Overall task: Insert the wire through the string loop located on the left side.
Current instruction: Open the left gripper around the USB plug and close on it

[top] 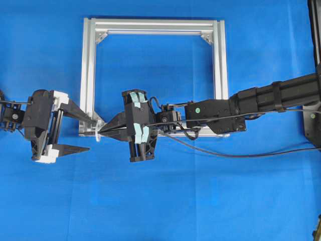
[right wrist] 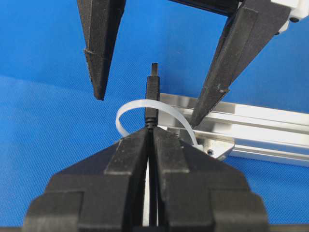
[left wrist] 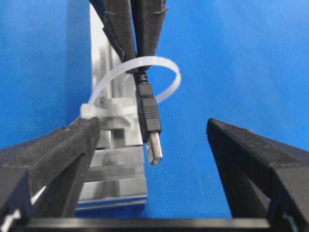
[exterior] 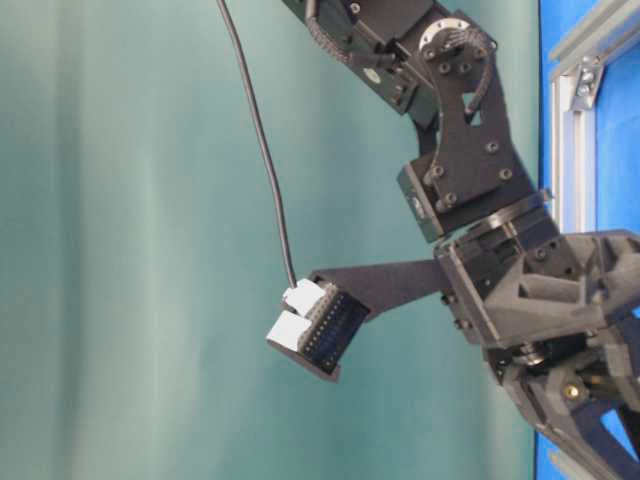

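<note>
Right tool (right wrist: 150, 137): clamped tight on the wire (right wrist: 152, 94), plug poking through the string loop (right wrist: 135, 107).
Left tool (left wrist: 154, 140): spread wide, holding nothing, fingers (left wrist: 63, 150) flanking the plug.
Loop: on the frame's (top: 90, 75) lower-left corner.

Both arms are matte black, built of blocky printed parts with small screws and thin black cables along the links. The left pincer (top: 83, 133) has long tapered black fingers (top: 70, 149) behind white blocks. The right pincer (top: 103, 132) carries pale teal tape strips (top: 137, 98) just behind its fingers.
</note>
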{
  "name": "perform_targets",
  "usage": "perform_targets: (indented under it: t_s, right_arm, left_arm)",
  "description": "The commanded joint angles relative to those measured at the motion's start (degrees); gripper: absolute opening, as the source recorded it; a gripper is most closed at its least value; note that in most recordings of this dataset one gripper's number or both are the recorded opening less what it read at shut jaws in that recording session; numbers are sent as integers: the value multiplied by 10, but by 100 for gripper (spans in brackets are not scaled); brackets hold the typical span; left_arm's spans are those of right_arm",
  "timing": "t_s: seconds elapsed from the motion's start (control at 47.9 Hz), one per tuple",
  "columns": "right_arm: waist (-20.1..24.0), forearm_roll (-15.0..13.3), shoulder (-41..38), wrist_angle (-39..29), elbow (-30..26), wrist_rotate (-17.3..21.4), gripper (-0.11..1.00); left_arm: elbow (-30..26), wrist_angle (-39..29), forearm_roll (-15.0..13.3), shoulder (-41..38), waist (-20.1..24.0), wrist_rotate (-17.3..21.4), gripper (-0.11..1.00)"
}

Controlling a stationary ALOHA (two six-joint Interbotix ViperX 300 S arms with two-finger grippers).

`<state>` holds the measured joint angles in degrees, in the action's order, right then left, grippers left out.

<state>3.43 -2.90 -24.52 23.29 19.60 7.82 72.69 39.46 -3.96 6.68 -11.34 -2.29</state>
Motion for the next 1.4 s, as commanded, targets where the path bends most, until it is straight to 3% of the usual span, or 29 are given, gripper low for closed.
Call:
perform_targets:
  t_s: [0.0, 0.794, 0.898, 1.107, 1.379]
  right_arm:
    - [-2, 0, 11, 5, -11, -1, 2]
    - [-2, -1, 11, 5, -11, 0, 2]
    - [-2, 0, 11, 5, -11, 0, 2]
    - [-2, -1, 11, 4, -11, 0, 2]
    - [-2, -1, 11, 1, -11, -1, 2]
  left_arm:
    - [-7, 5, 2, 7, -3, 0, 86]
    - [-10, 6, 0, 7, -3, -3, 83]
    - [-11, 3, 0, 8, -4, -2, 69]
    - [-13, 2, 0, 7, -4, 0, 10]
    - [-14, 2, -1, 7, -4, 0, 8]
